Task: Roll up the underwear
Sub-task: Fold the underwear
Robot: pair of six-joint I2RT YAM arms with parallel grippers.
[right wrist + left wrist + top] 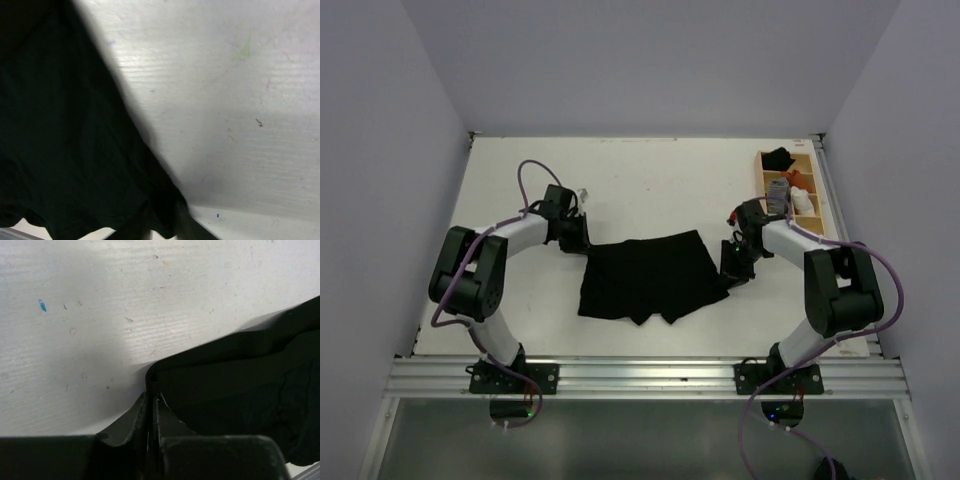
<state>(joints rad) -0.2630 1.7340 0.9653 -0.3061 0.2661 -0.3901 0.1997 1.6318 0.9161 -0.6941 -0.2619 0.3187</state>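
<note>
Left gripper (152, 401), jaws nearly together, touches the plain black soft fabric underwear's (650, 278) corner; right gripper's (735, 263) jaws are slightly open.

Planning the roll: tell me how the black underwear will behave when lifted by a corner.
Probably floppy: the underwear lies flat with soft wrinkles, so it should drape. Likely light, being thin cloth. Pushed, it may bunch rather than slide.

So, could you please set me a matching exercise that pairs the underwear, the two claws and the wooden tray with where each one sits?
Things:
1. underwear
2. left claw
3. right claw
4. wooden tray

Places:
A. far right edge of the table
B. at the underwear's right edge
C. spread flat, mid-table
D. at the underwear's far left corner

Pairs: 1-C, 2-D, 3-B, 4-A
</note>
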